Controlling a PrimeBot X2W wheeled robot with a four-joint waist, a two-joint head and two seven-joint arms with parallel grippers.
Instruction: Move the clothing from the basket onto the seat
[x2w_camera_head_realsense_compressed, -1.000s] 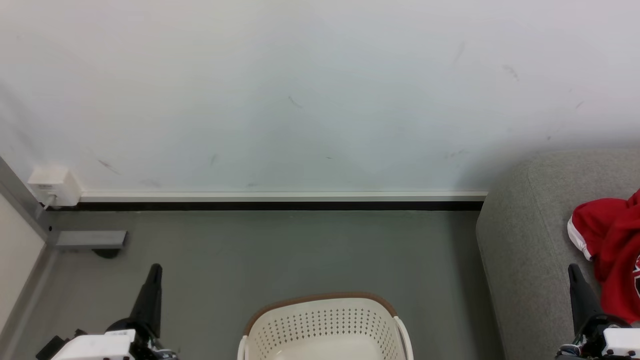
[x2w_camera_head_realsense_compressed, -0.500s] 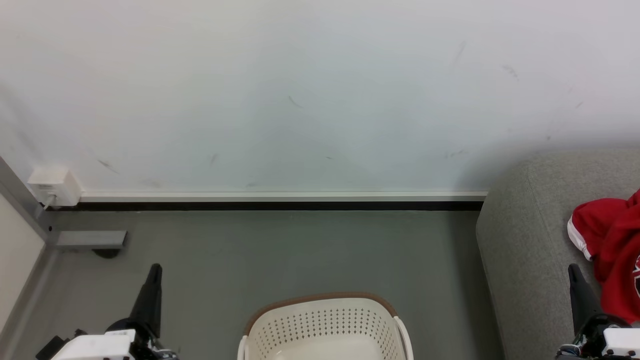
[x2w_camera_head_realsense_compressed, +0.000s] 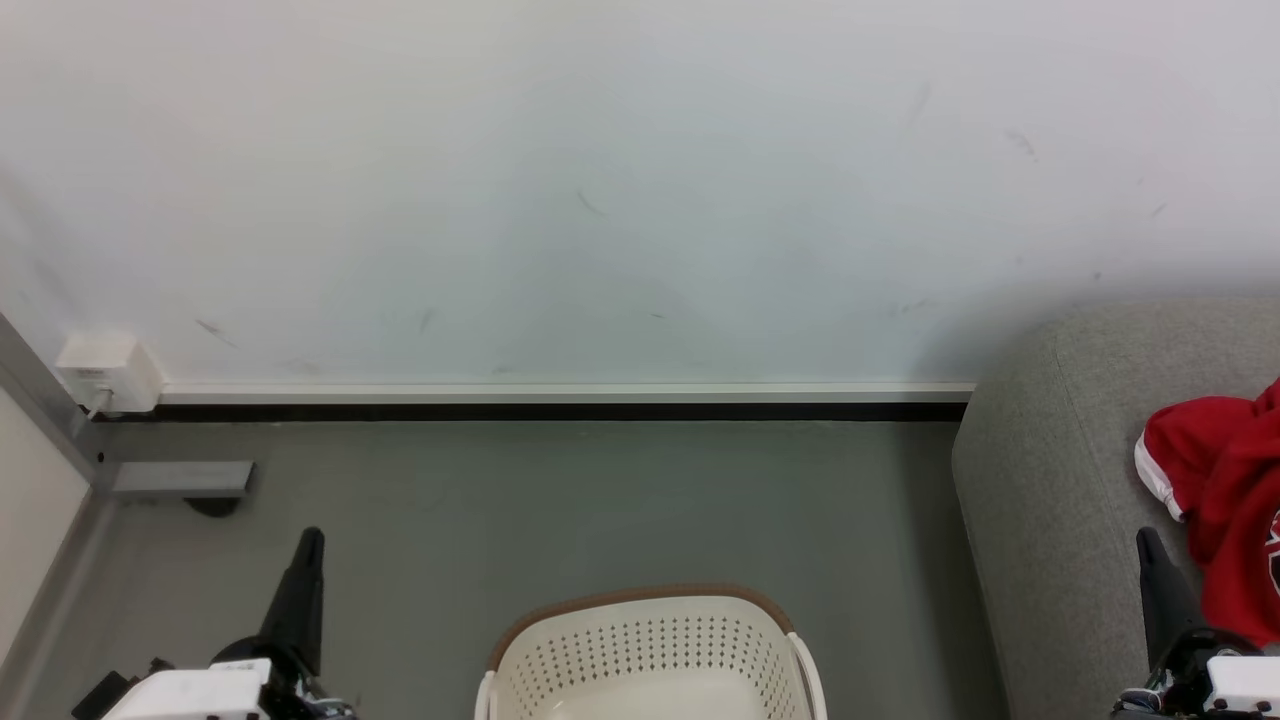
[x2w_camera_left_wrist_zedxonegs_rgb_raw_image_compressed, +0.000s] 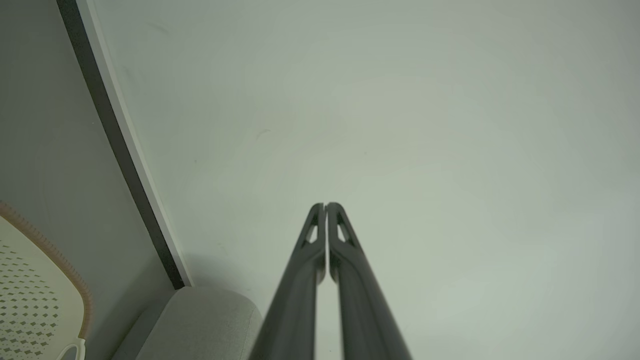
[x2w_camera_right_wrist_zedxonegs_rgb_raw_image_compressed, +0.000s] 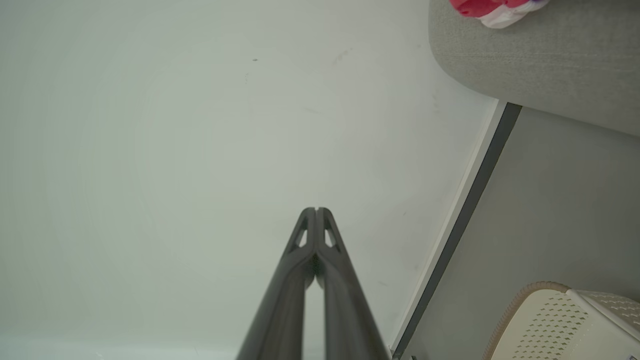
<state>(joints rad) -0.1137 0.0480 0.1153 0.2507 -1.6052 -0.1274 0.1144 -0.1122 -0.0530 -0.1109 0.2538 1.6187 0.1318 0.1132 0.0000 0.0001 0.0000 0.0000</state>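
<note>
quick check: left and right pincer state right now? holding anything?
left pincer: closed, fingertips together, holding nothing.
right pincer: closed, fingertips together, holding nothing.

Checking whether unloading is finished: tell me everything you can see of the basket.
The basket is cream-white plastic with diamond-perforated walls, a brown rim and pale side handles. It stands upright on the grey floor, left of the sofa and apart from it. The inside that shows is empty; its near part is cut off.
</note>
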